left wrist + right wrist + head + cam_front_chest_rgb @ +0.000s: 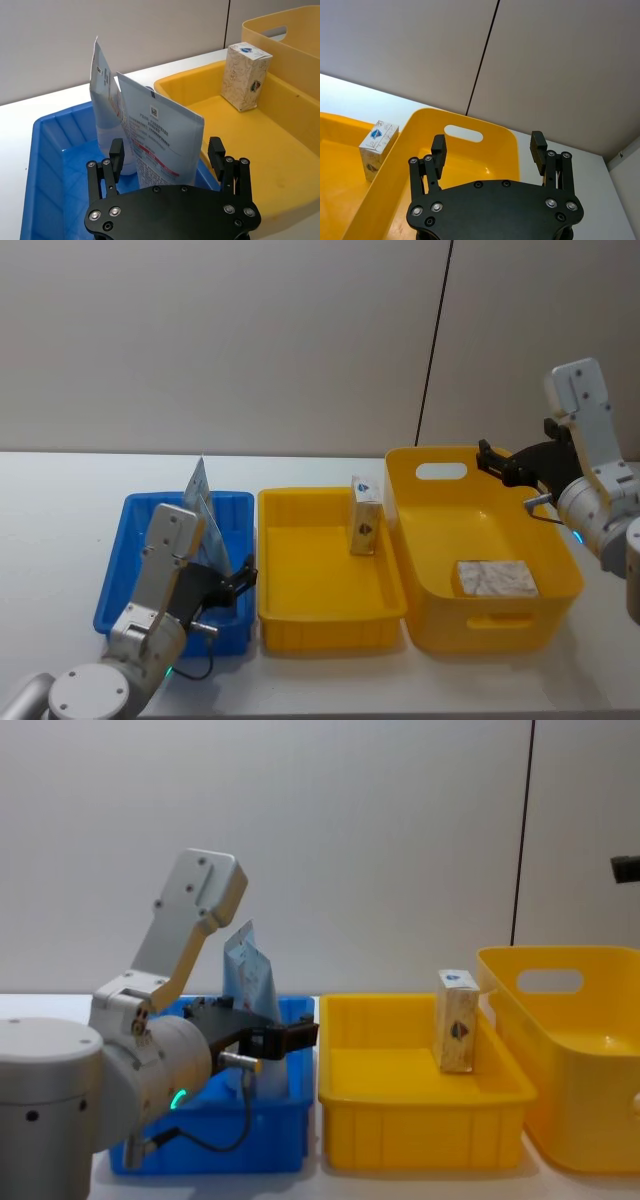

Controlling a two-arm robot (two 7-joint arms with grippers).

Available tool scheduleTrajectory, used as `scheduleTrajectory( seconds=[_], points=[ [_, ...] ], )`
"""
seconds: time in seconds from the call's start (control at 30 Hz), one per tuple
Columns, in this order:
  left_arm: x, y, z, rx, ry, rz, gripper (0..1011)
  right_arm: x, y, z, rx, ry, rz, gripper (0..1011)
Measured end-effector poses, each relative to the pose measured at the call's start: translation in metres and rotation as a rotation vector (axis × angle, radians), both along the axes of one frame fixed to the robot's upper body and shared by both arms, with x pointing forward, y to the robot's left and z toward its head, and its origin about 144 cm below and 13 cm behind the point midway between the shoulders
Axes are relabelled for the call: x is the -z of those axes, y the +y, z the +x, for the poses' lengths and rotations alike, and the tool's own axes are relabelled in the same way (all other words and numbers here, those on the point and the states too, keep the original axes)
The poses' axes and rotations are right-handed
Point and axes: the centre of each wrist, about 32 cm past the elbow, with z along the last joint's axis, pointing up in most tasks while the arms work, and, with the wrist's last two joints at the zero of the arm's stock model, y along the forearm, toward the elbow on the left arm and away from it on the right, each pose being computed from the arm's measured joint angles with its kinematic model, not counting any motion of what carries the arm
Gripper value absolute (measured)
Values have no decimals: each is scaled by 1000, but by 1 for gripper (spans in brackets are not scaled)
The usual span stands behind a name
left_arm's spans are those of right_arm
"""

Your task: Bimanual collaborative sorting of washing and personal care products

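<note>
Two tubes stand upright in the blue bin [118, 575]: a pale blue tube [104, 95] at the back and a larger white tube with red print [160, 132] in front of it. My left gripper [166, 148] is open just before the white tube, one finger on either side of it in the left wrist view; whether they touch it I cannot tell. A tan box with a blue-white top [364, 516] stands at the back right of the yellow tray [300, 615]. My right gripper [492, 459] hangs open above the back rim of the yellow basket [565, 565].
A white marbled pack [496, 578] lies flat in the basket's front right. The three containers stand side by side on a white table [60, 510], with a wall close behind. The basket's walls rise higher than the tray and bin.
</note>
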Motion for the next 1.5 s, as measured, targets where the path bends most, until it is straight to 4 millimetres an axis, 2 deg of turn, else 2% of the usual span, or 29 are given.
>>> scheduleTrajectory(
  seconds=[0.3, 0.53, 0.57, 0.67, 0.77, 0.8, 1.0, 1.03, 1.13, 1.5],
  points=[
    [1, -2, 6, 1, -1, 15, 1001, 0, 0, 0, 0, 0, 0, 1004],
    [1, -3, 8, 3, -1, 22, 838, 0, 0, 0, 0, 0, 0, 1003],
    [1, -4, 8, 3, -1, 23, 838, 0, 0, 0, 0, 0, 0, 1003],
    [1, -4, 9, 4, -1, 25, 711, 0, 0, 0, 0, 0, 0, 1004],
    [1, -4, 9, 4, -2, 26, 652, 0, 0, 0, 0, 0, 0, 1004],
    [1, -4, 10, 4, -1, 27, 588, 0, 0, 0, 0, 0, 0, 1004],
    [1, -5, 10, 5, -2, 28, 426, 0, 0, 0, 0, 0, 0, 1003],
    [1, -5, 10, 5, -2, 29, 364, 0, 0, 0, 0, 0, 0, 1003],
    [1, -5, 11, 5, -2, 29, 318, 0, 0, 0, 0, 0, 0, 1003],
    [1, -5, 11, 5, -2, 30, 266, 0, 0, 0, 0, 0, 0, 1003]
  ],
)
